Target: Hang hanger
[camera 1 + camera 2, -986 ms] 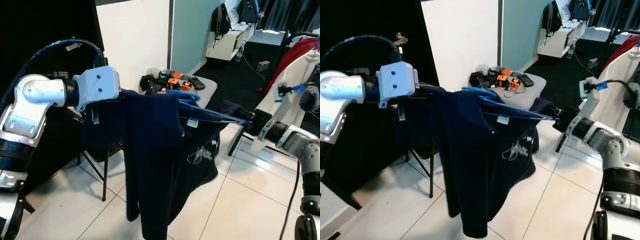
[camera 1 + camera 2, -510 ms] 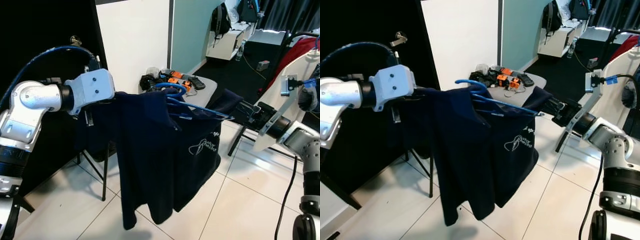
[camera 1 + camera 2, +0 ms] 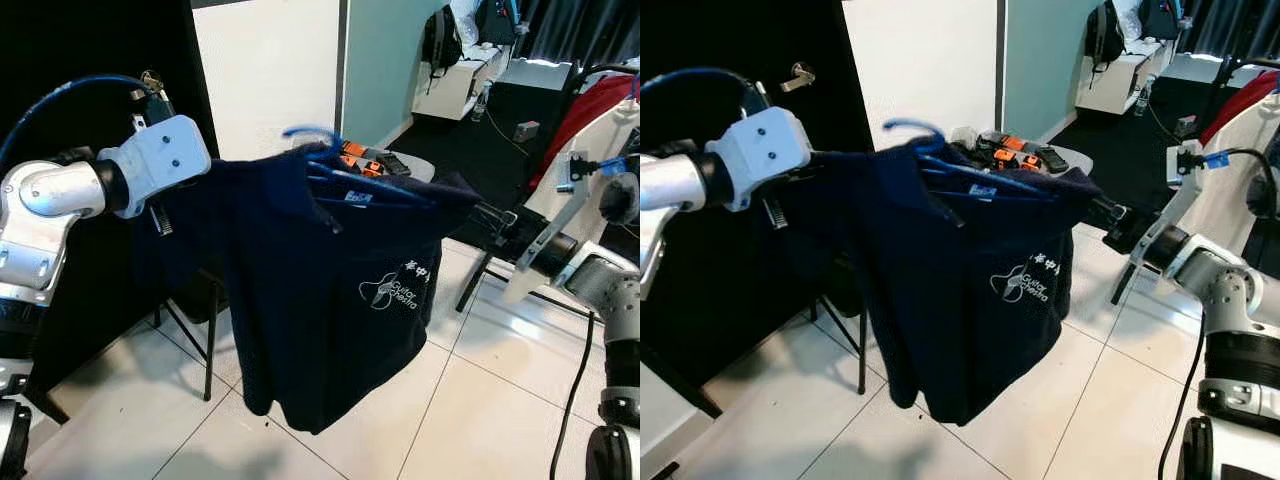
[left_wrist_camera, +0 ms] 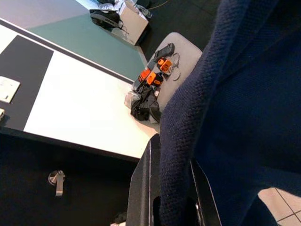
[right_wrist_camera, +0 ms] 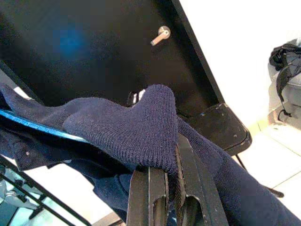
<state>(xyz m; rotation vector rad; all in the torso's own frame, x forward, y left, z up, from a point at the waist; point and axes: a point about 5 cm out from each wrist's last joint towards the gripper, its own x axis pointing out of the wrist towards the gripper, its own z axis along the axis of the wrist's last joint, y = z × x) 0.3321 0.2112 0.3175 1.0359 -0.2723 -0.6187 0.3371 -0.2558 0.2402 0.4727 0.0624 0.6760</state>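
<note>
Both pinching the navy sweater (image 3: 340, 300) at mid-frame — left end effector (image 4: 171, 197) one shoulder, right end effector (image 5: 164, 188) the other. Blue hanger (image 3: 330, 160) inside, ungripped — could slide out if tilted.

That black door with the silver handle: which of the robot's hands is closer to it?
Left. The left hand grips the navy shirt just in front of the black door; the right hand holds the shirt's opposite end, farther away.

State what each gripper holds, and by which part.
Both hold the navy sweater, on a blue hanger: left gripper pinches one shoulder edge, right gripper the other.
</note>
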